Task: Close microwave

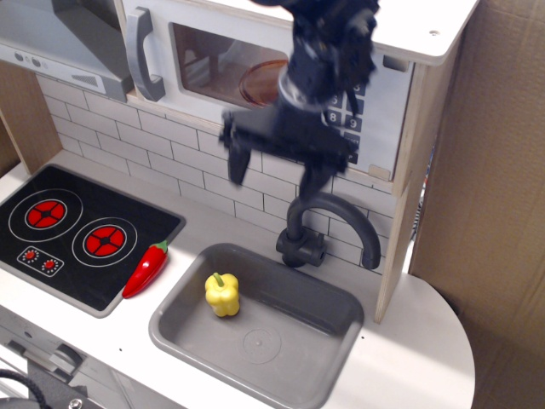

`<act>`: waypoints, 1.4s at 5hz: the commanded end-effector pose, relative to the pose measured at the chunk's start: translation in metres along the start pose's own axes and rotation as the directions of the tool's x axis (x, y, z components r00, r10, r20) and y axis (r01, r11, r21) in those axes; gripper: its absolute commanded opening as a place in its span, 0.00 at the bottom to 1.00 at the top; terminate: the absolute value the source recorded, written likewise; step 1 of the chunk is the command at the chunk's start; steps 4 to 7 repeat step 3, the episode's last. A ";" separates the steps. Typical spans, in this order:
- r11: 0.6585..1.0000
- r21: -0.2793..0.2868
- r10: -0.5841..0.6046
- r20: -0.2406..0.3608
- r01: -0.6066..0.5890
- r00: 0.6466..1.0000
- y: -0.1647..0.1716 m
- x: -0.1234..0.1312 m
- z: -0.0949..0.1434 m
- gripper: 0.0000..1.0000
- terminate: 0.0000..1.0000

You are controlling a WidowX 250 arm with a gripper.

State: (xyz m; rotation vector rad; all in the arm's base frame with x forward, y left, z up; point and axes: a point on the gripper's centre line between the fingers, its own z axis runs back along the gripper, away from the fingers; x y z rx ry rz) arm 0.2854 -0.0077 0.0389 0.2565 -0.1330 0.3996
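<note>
The microwave (pixel 204 102) sits high in the toy kitchen. Its white door lies flat against the cabinet, with the grey bar handle (pixel 145 55) at the left edge. A brown plate shows through the clear window (pixel 213 72). My arm hides part of the black keypad (pixel 353 115). My gripper (pixel 271 166) hangs open and empty in front of the white tile wall, just below the microwave and above the faucet. It is motion-blurred and touches nothing.
A dark curved faucet (pixel 328 221) stands right under the gripper. The grey sink (pixel 281 349) holds a yellow pepper (pixel 222 294). A red chili (pixel 146 268) lies beside the black stove (pixel 77 230). A grey range hood (pixel 60 38) is at top left and a cardboard wall (pixel 502 187) at right.
</note>
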 end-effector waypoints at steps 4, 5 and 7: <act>0.982 -0.188 -0.026 -0.059 0.014 0.998 -0.011 -0.022 -0.005 1.00 1.00; 0.982 -0.188 -0.026 -0.059 0.014 0.998 -0.011 -0.022 -0.005 1.00 1.00; 0.982 -0.188 -0.026 -0.059 0.014 0.998 -0.011 -0.022 -0.005 1.00 1.00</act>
